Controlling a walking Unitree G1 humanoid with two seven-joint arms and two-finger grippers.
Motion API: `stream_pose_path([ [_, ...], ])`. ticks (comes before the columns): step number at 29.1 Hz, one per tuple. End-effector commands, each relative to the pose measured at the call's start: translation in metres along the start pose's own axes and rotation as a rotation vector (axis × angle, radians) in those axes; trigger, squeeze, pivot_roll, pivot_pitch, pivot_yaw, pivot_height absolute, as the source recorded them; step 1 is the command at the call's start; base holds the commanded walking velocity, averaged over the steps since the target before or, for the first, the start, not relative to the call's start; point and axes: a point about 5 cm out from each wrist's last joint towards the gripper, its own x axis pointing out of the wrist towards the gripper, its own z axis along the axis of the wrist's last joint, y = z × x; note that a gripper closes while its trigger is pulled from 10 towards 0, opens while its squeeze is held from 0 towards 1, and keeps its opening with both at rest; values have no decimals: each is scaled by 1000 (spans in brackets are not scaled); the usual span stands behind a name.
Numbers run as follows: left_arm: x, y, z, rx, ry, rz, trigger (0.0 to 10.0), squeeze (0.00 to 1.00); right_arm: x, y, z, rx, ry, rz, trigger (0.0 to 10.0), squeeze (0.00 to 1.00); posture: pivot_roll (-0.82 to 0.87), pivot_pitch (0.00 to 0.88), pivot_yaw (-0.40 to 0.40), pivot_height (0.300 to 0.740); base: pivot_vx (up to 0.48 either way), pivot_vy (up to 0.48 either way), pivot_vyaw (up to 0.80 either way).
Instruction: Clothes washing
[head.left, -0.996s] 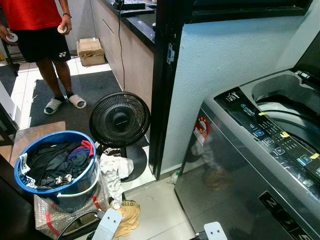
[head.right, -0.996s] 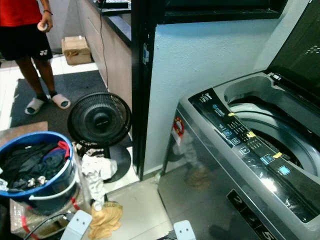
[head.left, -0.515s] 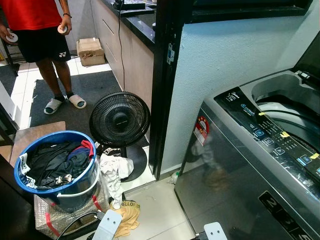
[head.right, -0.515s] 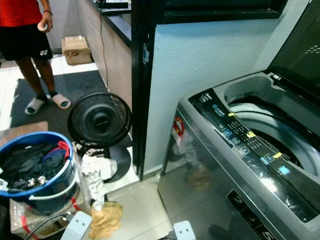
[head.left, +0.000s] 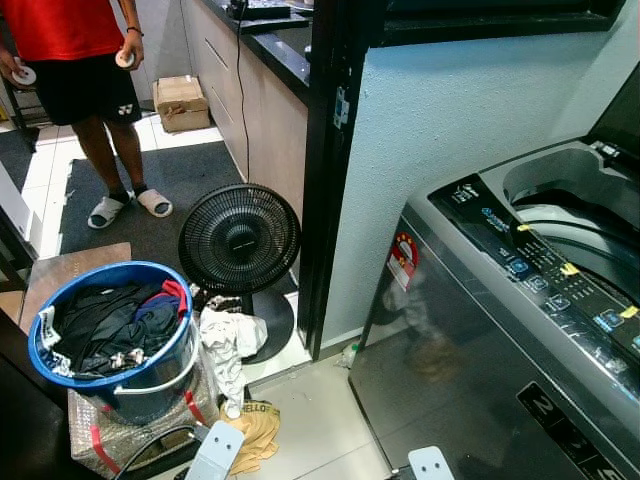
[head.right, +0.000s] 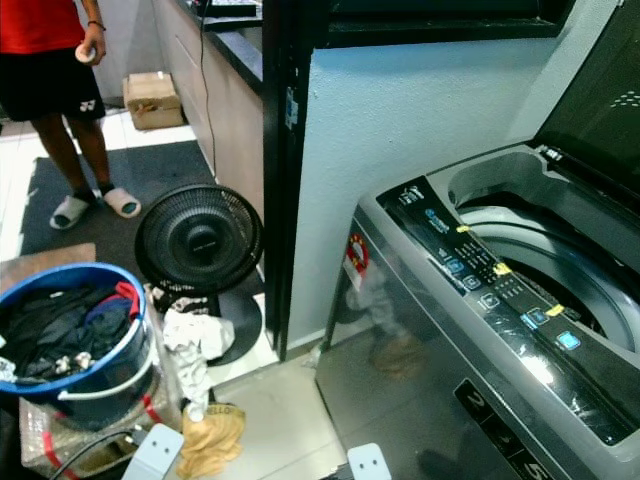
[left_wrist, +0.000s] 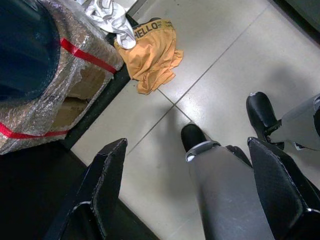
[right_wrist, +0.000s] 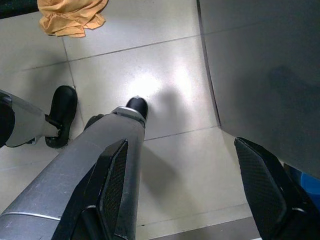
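Observation:
A blue laundry basket (head.left: 150, 375) full of dark clothes (head.left: 105, 325) stands at my lower left on a bubble-wrapped box (left_wrist: 45, 95). A white garment (head.left: 228, 340) hangs beside the basket, and an orange garment (left_wrist: 150, 50) lies on the tiles below it. At my right is a grey top-loading washing machine (head.left: 470, 340) with its lid up and its drum (head.right: 560, 260) showing. Both arms hang low. My left gripper (left_wrist: 192, 192) is open above the floor tiles near the orange garment. My right gripper (right_wrist: 187, 187) is open beside the washer's front, holding nothing.
A black floor fan (head.left: 240, 240) stands against the door frame between basket and washer. A person (head.left: 75, 60) in a red shirt stands on a dark mat at the far left. A cardboard box (head.left: 180, 100) sits behind. My own feet (left_wrist: 192, 136) rest on the tiles.

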Motion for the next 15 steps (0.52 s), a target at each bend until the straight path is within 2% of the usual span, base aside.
stream_pose_path([
  [1, -2, -4, -7, 6, 22, -16, 10000, 0, -2, -2, -7, -4, 26, -2, 10000, 0, 28, 0, -8, 740, 0, 0, 0],
  [15, 0, -2, -3, 16, 13, -13, 10000, 0, 0, -3, -1, -2, 14, -6, 10000, 0, 32, 0, -10, 740, 0, 0, 0],
])
